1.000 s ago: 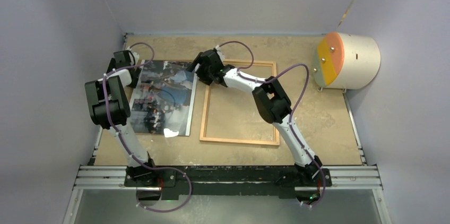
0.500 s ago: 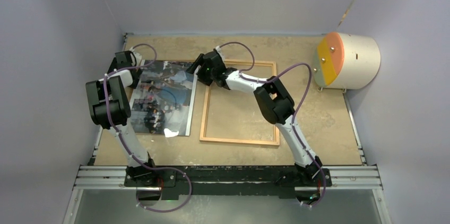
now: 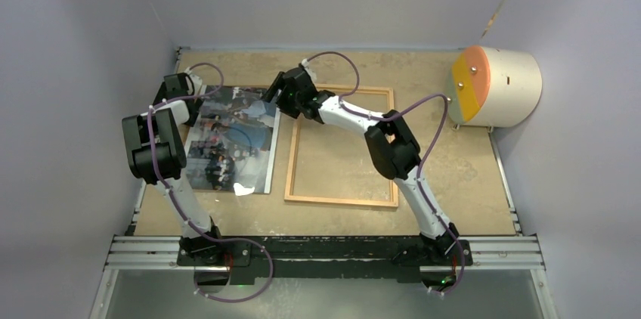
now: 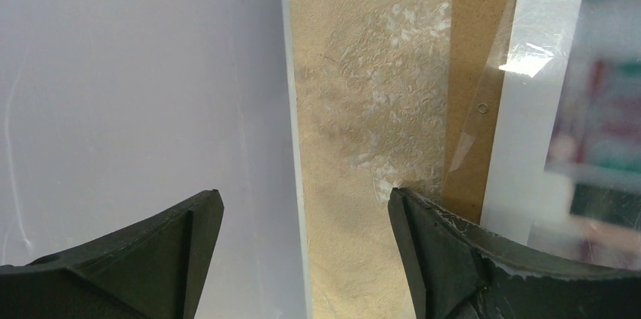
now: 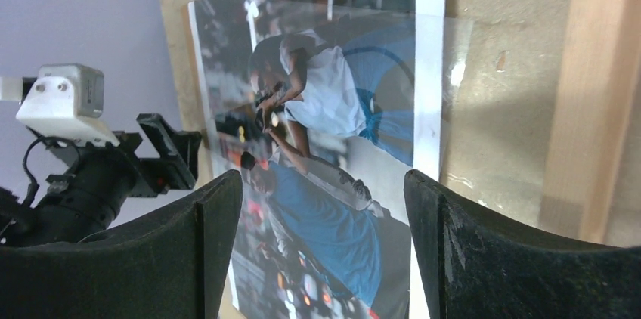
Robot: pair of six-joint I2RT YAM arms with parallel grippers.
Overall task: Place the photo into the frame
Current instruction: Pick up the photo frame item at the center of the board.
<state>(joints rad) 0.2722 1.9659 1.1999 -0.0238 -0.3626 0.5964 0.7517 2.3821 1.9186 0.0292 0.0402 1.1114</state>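
Observation:
The photo (image 3: 230,141) lies flat on the left of the table with a clear sheet over it. The empty orange wooden frame (image 3: 340,199) lies just right of it. My left gripper (image 3: 189,103) is open at the photo's far left edge. In the left wrist view (image 4: 306,213) its right finger (image 4: 446,251) sits at the clear sheet's edge, beside the brown backing board (image 4: 472,107) and the photo (image 4: 597,122). My right gripper (image 3: 276,96) is open over the photo's far right corner. In the right wrist view (image 5: 323,190) its jaws straddle the print (image 5: 332,228), with the frame strip (image 5: 597,107) to the right.
A round cream drum with an orange face (image 3: 495,86) stands at the back right. The left wall (image 4: 136,69) runs close beside the left gripper. The left gripper shows in the right wrist view (image 5: 162,160), across the photo.
My right gripper has shifted a little left and farther back, over the photo's far right corner. The left arm has hardly moved. The photo and frame lie as before.

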